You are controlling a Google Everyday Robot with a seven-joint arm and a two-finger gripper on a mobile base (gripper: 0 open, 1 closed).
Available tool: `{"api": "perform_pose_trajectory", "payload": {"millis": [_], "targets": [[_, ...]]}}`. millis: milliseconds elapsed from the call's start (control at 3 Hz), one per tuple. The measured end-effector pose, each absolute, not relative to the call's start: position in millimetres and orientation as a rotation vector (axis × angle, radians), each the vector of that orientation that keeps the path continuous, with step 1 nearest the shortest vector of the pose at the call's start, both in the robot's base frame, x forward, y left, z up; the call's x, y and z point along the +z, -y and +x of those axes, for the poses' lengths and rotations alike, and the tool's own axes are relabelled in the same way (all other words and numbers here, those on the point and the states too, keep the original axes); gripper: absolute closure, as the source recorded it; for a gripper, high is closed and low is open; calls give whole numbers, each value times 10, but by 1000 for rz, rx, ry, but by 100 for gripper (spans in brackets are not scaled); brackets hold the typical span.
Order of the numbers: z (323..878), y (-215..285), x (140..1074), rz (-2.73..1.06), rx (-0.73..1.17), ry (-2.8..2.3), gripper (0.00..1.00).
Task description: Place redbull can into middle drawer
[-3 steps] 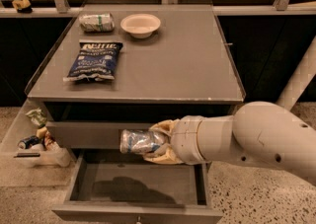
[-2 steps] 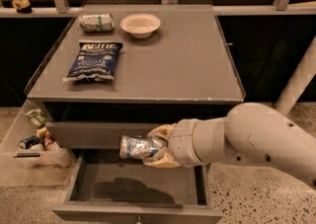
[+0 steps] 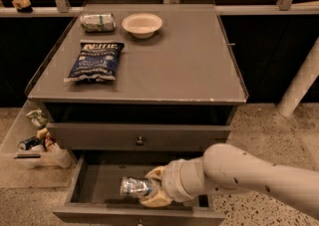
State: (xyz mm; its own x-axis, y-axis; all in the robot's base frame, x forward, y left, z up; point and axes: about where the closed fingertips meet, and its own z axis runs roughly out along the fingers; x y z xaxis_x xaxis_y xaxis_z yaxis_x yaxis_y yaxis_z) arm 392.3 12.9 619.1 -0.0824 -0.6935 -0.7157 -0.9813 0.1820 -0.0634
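The redbull can (image 3: pixel 133 186) is a slim silver-and-blue can lying on its side, held in my gripper (image 3: pixel 149 188). The gripper is shut on it, low inside the open middle drawer (image 3: pixel 99 182), just above the drawer's grey floor near its front. The white arm reaches in from the right. The drawer above (image 3: pixel 139 136) is closed, with a small round knob.
On the grey cabinet top (image 3: pixel 174 60) lie a blue chip bag (image 3: pixel 94 60), a silver can with green stripes (image 3: pixel 97 22) and a white bowl (image 3: pixel 142 24). A clear plastic bin with small items (image 3: pixel 35 140) stands at the left. A white post (image 3: pixel 299 85) stands at the right.
My gripper has moved down with the can, from in front of the upper drawer into the open middle drawer.
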Motion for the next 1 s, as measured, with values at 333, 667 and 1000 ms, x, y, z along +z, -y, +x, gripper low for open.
{"api": "perform_pose_trajectory", "payload": {"millis": [333, 667, 1000], "targets": [[3879, -88, 5635, -1436, 633, -1869, 100], [3920, -89, 5492, -1389, 643, -1885, 100], [3920, -89, 5492, -1389, 643, -1885, 100]]}}
